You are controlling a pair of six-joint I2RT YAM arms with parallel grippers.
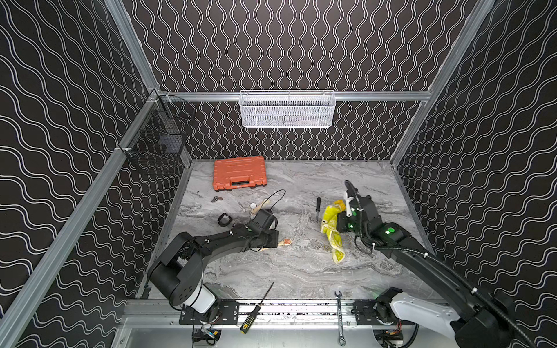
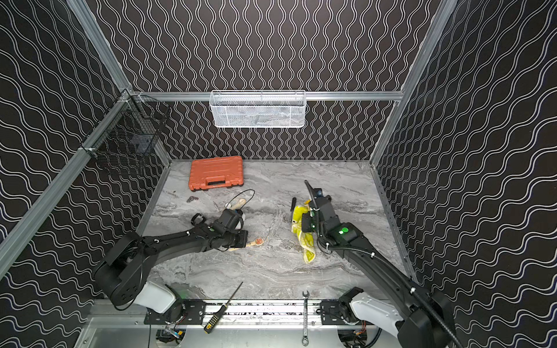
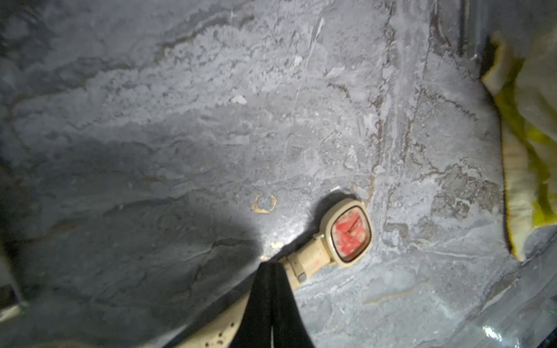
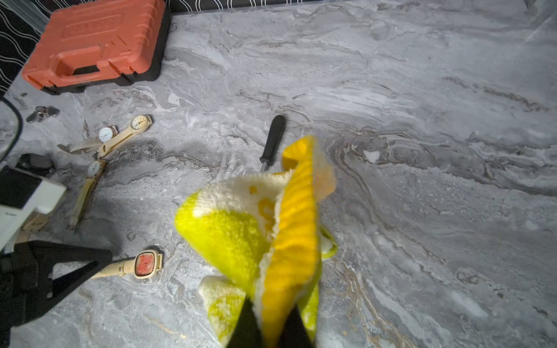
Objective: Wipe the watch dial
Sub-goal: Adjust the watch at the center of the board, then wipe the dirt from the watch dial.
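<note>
A grey marble-look tabletop (image 1: 301, 271) makes the floor of the booth, walled in by black panels with white wavy lines. Both black arms reach in from the near rail. The left gripper (image 3: 271, 271) lies low over the table, left of centre, with its fingers pressed together. Their tips sit over the cream strap of the watch (image 3: 349, 233). I cannot tell whether the strap is nipped between them or only lies beneath. The right gripper (image 4: 271, 316) is right of centre, pinching a yellow-and-white terry cloth (image 4: 238, 232). The cloth bunches up around the fingers and, in both top views, trails down toward the marble.

At the back left lies a shut orange tool case (image 1: 239, 172). A white mesh basket (image 1: 287, 110) hangs on the back rail and a black wire basket (image 1: 156, 141) on the left one. Across the near rail lie a spanner (image 1: 340, 316) and a yellow-handled tester screwdriver (image 1: 256, 313). A black-handled screwdriver (image 1: 318, 208) lies just beside the cloth, on its left.

The watch lies flat on the marble with its rounded-square red dial facing up. It is just beyond the left fingertips, with bare table between it and the cloth. Behind the left arm, three pale-strapped watches (image 4: 138, 123) lie in a loose cluster. A black-strapped watch (image 1: 223, 219) lies to their left, and a small wing nut (image 1: 217, 199) lies near the case.
</note>
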